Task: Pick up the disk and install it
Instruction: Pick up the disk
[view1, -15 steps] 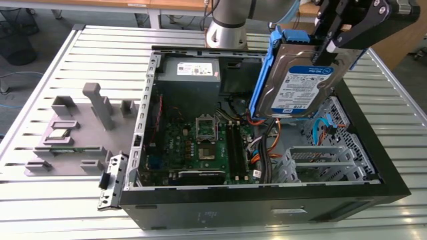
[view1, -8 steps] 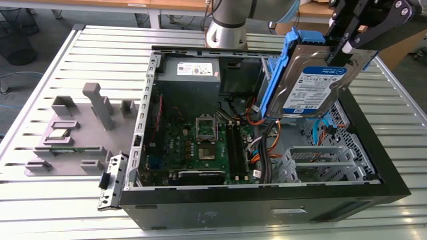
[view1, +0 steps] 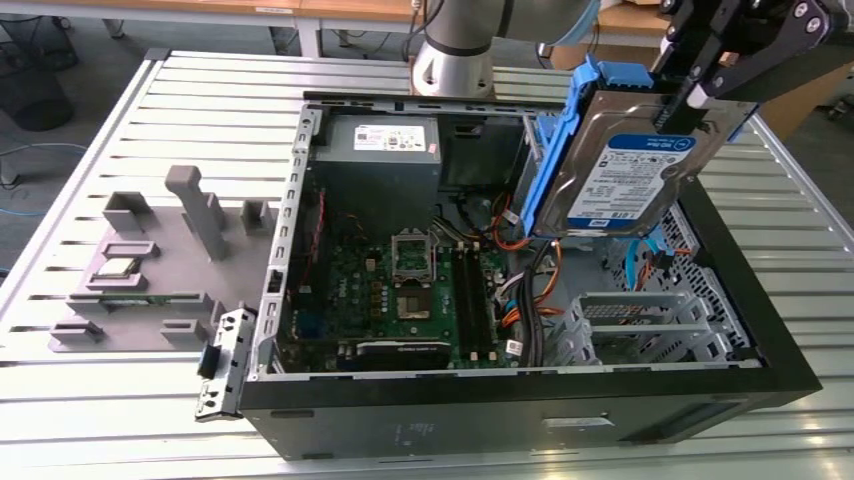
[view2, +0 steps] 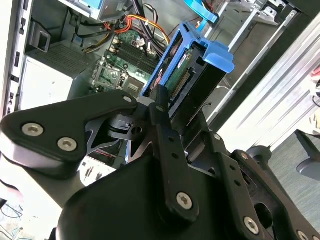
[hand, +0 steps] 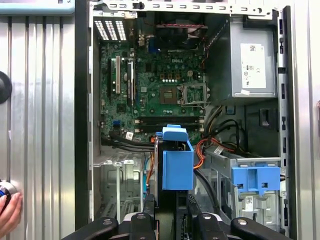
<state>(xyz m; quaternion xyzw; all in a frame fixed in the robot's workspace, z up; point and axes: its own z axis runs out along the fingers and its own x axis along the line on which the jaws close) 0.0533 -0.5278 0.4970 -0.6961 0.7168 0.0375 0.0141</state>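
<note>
- My gripper (view1: 685, 98) is clamped on the disk (view1: 625, 170), pinching its upper end. The drive hangs tilted, label outward, above the open case (view1: 534, 385).
- In the second wrist view my fingers (view2: 161, 107) bite near one edge of the disk's end. I cannot quite tell whether they bear on metal or on the blue caddy. A hold on plastic alone could flex and let the drive swing.
- In the exterior view the disk hangs at about two o'clock from the motherboard (view1: 414, 285). A slip would drop it onto the board or the orange cables (view1: 514, 300).
- The drive cage (view1: 641, 325) lies at six o'clock from the disk. Going in tilted, the caddy could jam on its rails.
- The cables beside the cage could get caught under the drive.
</note>
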